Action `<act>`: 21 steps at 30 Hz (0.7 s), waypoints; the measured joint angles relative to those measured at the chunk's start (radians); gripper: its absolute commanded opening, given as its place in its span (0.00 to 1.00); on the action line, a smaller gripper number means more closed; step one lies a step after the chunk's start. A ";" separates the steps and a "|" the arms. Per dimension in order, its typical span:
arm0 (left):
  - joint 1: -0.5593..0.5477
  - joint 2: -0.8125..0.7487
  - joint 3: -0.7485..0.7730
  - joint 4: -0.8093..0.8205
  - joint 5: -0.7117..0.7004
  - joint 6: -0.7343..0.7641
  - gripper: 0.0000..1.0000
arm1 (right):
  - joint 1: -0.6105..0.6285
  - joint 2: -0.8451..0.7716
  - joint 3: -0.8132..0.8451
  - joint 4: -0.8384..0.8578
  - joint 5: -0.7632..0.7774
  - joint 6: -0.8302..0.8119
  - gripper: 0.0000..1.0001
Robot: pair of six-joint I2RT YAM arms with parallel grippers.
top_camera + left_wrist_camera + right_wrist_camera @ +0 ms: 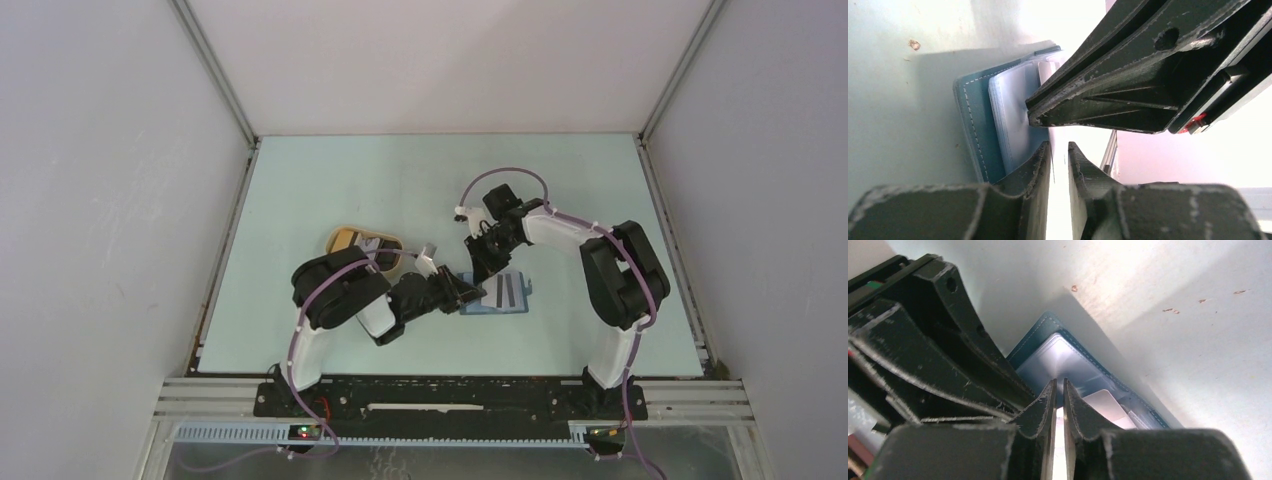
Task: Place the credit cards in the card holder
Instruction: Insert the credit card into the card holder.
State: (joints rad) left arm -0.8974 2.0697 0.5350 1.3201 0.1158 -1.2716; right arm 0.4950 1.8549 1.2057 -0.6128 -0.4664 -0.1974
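Left wrist view: closing on pale card [1059,200] edge-on in left hand [1059,147] at open holder [973,115], toward desk [893,130] near edge; pinching right hand [1059,383] almost closed, grasp unclear.

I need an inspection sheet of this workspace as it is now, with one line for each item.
Surface: pale green table, with small brown specks near the holder.
Job's things: card holder lies open; a pale card shows inside it.
Clutter: tan oval tray, left of the holder and apart from it.
Grippers: left gripper and right gripper are both at the holder, fingers close together; whether they hold a card cannot be told.
Cables: one purple cable on the left arm; another loops over the right arm.
Surroundings: plain walls on three sides; a metal rail at the near edge.
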 measured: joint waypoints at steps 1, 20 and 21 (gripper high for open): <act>-0.001 -0.002 -0.002 0.000 0.000 0.000 0.23 | -0.008 -0.001 0.000 -0.006 -0.022 -0.006 0.18; -0.004 -0.018 -0.026 -0.001 0.001 0.007 0.16 | -0.051 -0.035 0.000 -0.066 -0.185 -0.070 0.19; -0.004 -0.018 -0.026 -0.002 0.002 0.007 0.15 | -0.054 -0.035 0.000 -0.067 -0.190 -0.072 0.20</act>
State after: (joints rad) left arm -0.9012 2.0514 0.5091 1.3182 0.1173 -1.2644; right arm 0.4412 1.8194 1.2060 -0.6800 -0.6567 -0.2691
